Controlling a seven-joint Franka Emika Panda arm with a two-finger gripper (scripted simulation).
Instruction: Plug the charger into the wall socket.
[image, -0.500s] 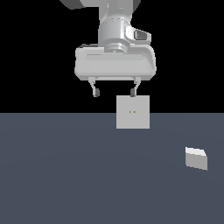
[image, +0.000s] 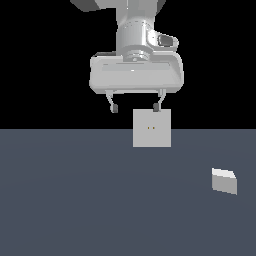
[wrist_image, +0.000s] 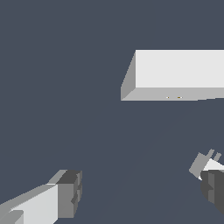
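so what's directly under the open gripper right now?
Only bare floor lies below the gripper in the wrist view. The wall socket stands ahead of it; the charger sits apart, at the exterior view's right, ungrasped.

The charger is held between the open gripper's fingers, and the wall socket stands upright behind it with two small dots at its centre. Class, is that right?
Not quite. The charger is not held: in the exterior view it lies on the floor, towards that view's right, apart from the gripper, whose open fingers are empty. The wall socket does stand upright with two small dots at its centre.
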